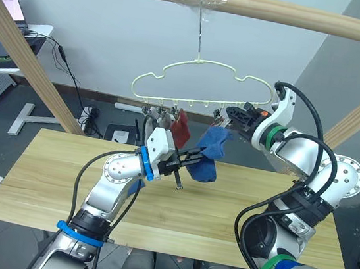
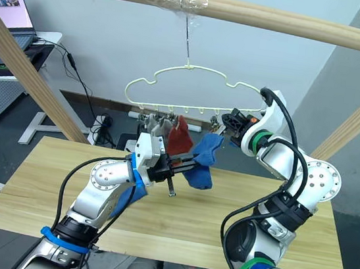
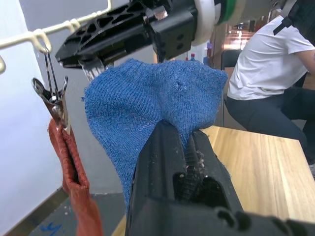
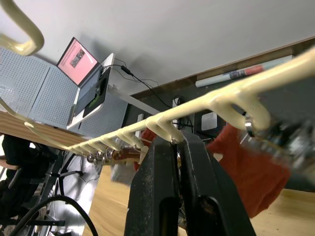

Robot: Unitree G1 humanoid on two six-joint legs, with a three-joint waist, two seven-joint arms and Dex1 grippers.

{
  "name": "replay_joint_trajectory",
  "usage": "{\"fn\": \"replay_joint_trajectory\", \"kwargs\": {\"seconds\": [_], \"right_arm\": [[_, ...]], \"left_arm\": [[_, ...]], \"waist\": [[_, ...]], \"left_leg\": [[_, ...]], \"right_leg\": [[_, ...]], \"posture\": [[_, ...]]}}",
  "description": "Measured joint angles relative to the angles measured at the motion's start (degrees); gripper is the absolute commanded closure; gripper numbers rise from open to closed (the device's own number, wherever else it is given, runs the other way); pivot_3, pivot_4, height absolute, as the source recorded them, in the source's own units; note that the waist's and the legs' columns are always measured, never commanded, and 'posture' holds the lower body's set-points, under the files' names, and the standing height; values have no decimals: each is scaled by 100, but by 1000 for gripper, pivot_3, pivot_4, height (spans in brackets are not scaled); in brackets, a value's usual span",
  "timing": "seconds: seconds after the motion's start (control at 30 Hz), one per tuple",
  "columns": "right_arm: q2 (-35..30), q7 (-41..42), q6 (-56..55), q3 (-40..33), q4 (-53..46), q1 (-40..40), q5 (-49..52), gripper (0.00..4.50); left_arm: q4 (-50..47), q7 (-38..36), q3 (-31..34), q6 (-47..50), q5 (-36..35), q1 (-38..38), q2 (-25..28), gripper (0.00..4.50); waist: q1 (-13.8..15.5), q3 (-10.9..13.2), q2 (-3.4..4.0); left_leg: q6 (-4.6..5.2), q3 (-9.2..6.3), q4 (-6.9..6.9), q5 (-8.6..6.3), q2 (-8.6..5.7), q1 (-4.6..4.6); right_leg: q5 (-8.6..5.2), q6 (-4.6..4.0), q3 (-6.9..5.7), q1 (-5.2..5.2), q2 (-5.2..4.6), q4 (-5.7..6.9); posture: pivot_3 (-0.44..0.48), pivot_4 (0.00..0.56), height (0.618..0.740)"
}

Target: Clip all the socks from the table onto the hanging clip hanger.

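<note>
Under the pale yellow-green wire clip hanger [image 1: 203,84], left gripper [image 1: 198,154] pinches a blue knit sock [image 1: 209,153] shut between its fingers, lifted above the light plank table [image 1: 48,177]. Right gripper [image 1: 234,113], fingers closed, squeezes a metal clip [image 3: 91,71]. Judged step: feeding sock's edge into that clip. Left wrist view reveals a hung rust-red sock [image 3: 74,172] beside it and a seated person [image 3: 266,73].
</note>
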Motion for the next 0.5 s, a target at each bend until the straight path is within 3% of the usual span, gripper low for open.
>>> {"fn": "replay_joint_trajectory", "kwargs": {"seconds": [0.5], "right_arm": [[-2, -1230, 0, -270, 403, -61, 1290, 4500]], "left_arm": [[-19, -184, -6, -24, -52, 252, 29, 4491]], "waist": [[-8, 0, 0]], "left_leg": [[1, 0, 0, 0, 0, -1]], "right_leg": [[0, 0, 0, -1, 1, -1]], "posture": [[134, 175, 740]]}}
